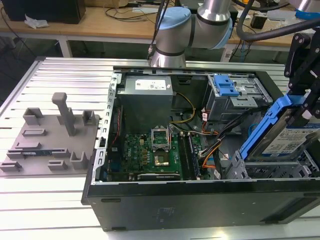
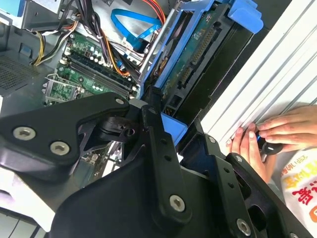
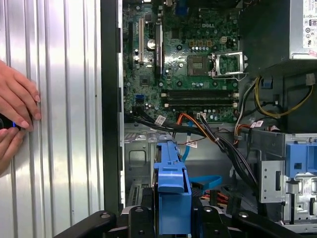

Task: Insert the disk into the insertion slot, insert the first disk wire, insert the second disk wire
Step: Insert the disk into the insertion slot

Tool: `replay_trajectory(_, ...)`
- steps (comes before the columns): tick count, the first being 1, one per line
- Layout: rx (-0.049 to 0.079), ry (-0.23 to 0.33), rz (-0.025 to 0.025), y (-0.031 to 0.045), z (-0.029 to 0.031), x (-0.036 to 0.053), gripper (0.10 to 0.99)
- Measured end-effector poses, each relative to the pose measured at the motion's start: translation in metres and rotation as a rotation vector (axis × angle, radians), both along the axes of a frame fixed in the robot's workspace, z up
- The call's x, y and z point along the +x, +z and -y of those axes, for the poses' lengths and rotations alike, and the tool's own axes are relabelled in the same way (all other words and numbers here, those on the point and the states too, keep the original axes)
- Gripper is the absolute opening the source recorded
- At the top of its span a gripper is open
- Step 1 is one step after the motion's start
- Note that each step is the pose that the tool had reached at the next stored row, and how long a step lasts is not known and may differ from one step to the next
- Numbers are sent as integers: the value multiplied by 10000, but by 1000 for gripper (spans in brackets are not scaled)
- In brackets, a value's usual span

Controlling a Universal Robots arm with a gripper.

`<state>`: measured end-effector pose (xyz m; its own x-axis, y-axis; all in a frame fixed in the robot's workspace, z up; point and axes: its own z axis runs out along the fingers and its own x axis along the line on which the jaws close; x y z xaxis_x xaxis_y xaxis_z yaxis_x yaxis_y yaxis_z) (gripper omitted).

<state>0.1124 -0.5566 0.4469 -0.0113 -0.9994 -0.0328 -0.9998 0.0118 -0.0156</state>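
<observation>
The disk [image 1: 282, 137], a silver drive with a white label in a bright blue caddy, hangs tilted over the case's front corner at the exterior view's right. My gripper [image 1: 306, 109] is shut on it from above. Just below its lower end is the insertion slot [image 1: 241, 170], a grey perforated metal cage. In the first wrist view the blue caddy [image 3: 172, 186] points down into the case between the black fingers of the gripper [image 3: 172, 220], with the cage [image 3: 136, 158] beyond it. In the second wrist view the gripper [image 2: 173, 123] clamps the blue caddy edge [image 2: 171, 130].
A taller grey bay with a blue latch [image 1: 227, 89] stands behind the cage. Orange and black wires [image 1: 212, 150] and a blue flat cable [image 3: 205, 181] lie beside the cage. The motherboard [image 1: 150, 155] covers part of the case floor. A person's hands [image 3: 15, 111] rest on the ribbed table outside the case.
</observation>
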Motion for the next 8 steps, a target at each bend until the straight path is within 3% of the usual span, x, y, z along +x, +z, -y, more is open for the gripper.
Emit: replay_trajectory(8, 0, 0, -2, -125, 7, 0, 365)
